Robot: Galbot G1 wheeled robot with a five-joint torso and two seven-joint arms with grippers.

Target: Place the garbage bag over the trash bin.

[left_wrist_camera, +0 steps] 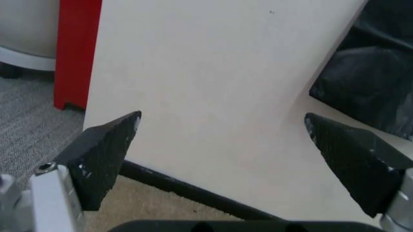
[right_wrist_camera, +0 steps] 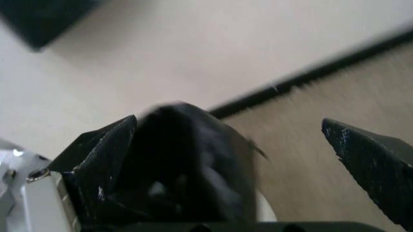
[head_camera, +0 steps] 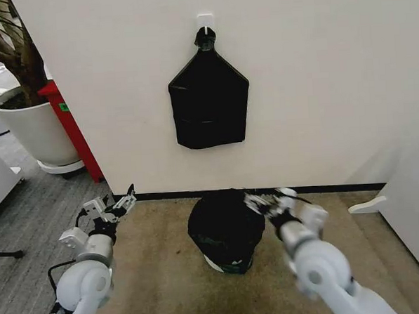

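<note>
Garbage bag [head_camera: 225, 223] draped over trash bin [head_camera: 216, 263], lower centre of frame; looks nearly done. My right gripper [head_camera: 262, 202] spread at bag's rim, left gripper [head_camera: 117, 205] spread, clear, lower left.

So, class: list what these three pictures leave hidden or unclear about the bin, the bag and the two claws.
- Trash bin, head view: the garbage bag covers its rim and most of its wall.
- Garbage bag, right wrist view: blurred, so its edge is unclear.
- Right claw, head view: blurred.
- Left claw, left wrist view: the fingers' bases are cut off.
</note>
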